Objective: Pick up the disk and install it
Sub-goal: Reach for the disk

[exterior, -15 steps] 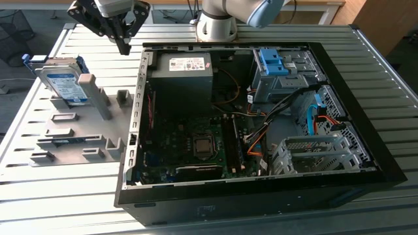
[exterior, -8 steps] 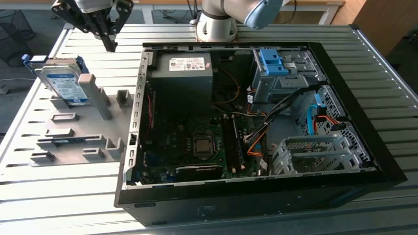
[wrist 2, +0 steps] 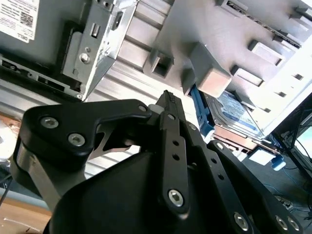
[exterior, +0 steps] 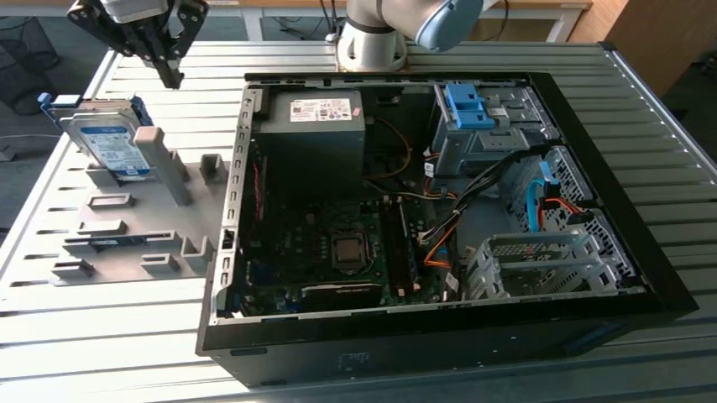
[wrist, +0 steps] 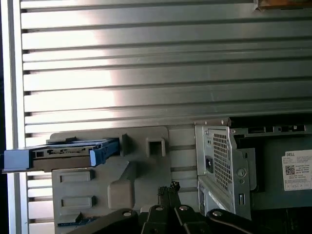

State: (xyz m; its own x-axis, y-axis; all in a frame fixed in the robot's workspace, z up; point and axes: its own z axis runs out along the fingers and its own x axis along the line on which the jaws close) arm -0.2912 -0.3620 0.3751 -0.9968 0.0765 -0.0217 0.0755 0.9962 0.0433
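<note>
The disk (exterior: 107, 138) is a silver hard drive with a white-and-blue label and blue rails. It leans on the far end of a grey holder plate (exterior: 146, 227) at the exterior view's left. My gripper (exterior: 171, 80) hangs above the table just beyond the disk, towards the computer case, and does not touch it. Its black fingers are shut together with nothing between them. In the first wrist view the disk (wrist: 68, 153) shows edge-on, off to one side of the gripper (wrist: 168, 187). In the second wrist view the disk (wrist 2: 234, 114) lies past the gripper (wrist 2: 168, 97).
An open computer case (exterior: 230, 210) lies on the slatted metal table (exterior: 112, 344), with a grey power supply (exterior: 319, 117), a blue latch (exterior: 468, 107) and a perforated drive cage (exterior: 526, 264) inside. Upright grey blocks (exterior: 168, 164) stand on the holder plate. The arm's base (exterior: 370, 42) stands behind the case.
</note>
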